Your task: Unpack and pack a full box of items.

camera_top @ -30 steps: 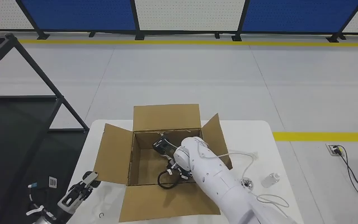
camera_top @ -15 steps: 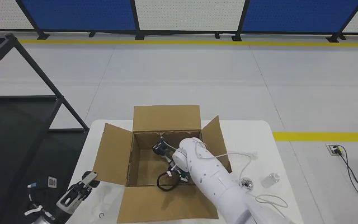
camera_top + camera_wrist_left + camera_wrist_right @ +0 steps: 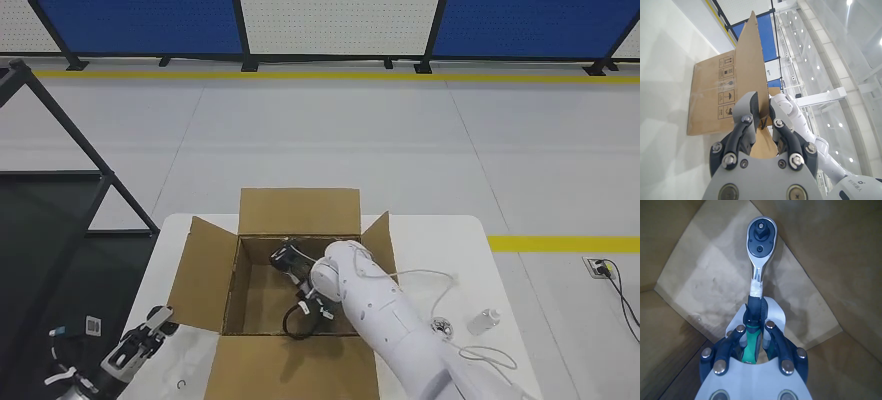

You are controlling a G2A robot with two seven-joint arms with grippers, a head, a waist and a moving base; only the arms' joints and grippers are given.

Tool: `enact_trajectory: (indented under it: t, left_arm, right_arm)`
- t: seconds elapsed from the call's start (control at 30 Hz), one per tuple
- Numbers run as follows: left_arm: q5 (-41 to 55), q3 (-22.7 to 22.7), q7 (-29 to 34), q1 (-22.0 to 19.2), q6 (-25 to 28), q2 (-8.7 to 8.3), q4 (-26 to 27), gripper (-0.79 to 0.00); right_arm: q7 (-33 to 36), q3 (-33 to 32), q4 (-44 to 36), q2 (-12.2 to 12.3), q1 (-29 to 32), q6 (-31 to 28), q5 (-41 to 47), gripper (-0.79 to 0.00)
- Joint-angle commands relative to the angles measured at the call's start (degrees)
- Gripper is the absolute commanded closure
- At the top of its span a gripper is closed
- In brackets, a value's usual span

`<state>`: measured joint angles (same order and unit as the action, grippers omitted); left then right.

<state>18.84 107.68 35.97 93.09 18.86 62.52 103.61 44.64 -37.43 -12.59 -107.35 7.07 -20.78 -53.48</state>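
Down inside the brown cardboard box (image 3: pixel 200 270), the right gripper (image 3: pixel 755 313) has its fingers pinching a green-handled chrome ratchet wrench (image 3: pixel 761 243) — unpacking, I'd guess; next, a straight lift clear of the walls.

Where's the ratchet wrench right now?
In the right wrist view, the chrome-headed, green-handled ratchet wrench is clamped in the right end effector, inside the brown cardboard box, head pointing at its floor.

The open brown cardboard box (image 3: pixel 298 210) stands on the white worktop (image 3: pixel 440 235), towards its left side. Inside the box, clear of its floor, the right gripper (image 3: pixel 755 311) has its jaws closed on the steel ratchet wrench with a green-and-black handle (image 3: pixel 762 237). The left gripper (image 3: pixel 763 108) is outside the box, near its left flap, jaws parted. A small clear plastic bottle (image 3: pixel 483 321) is on the worktop to the right of the box, apart from it.
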Motion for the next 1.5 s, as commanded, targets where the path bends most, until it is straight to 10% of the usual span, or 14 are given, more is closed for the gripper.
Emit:
enact_trajectory:
  t: [0.0, 0.07, 0.13, 0.8, 1.3, 1.47]
  left_arm:
    - [-0.08, -0.08, 0.00, -0.11, -0.06, -0.01, 0.01, -0.194]
    - [-0.05, -0.17, 0.12, -0.28, -0.14, -0.02, -0.01, -0.326]
    - [0.02, -0.26, 0.02, -0.45, -0.38, -0.03, -0.08, -0.785]
    - [1.54, -0.56, -0.73, -1.61, -1.39, -0.03, -0.60, -0.785]
    - [1.70, -0.98, -0.48, -2.45, -1.88, -0.08, -1.22, -0.785]
    - [1.79, -0.95, -0.49, -2.64, -2.00, -0.10, -1.45, -0.785]
  right_arm:
    - [-0.99, -0.30, -0.20, 0.29, -0.22, -1.33, 0.16, 0.000]
    - [-2.77, -0.85, -0.69, 0.76, -0.40, -3.67, 0.67, 0.000]
    - [-4.13, -1.23, -0.80, 1.37, -0.65, -5.72, 0.61, 0.000]
    - [-7.36, -6.89, -11.70, 9.25, 2.49, -19.64, 0.65, 0.000]
    - [8.55, -21.07, -55.03, 19.40, 21.57, -15.54, 0.83, 0.000]
    - [10.30, -21.50, -57.03, 19.66, 22.34, -14.60, 0.84, 0.000]
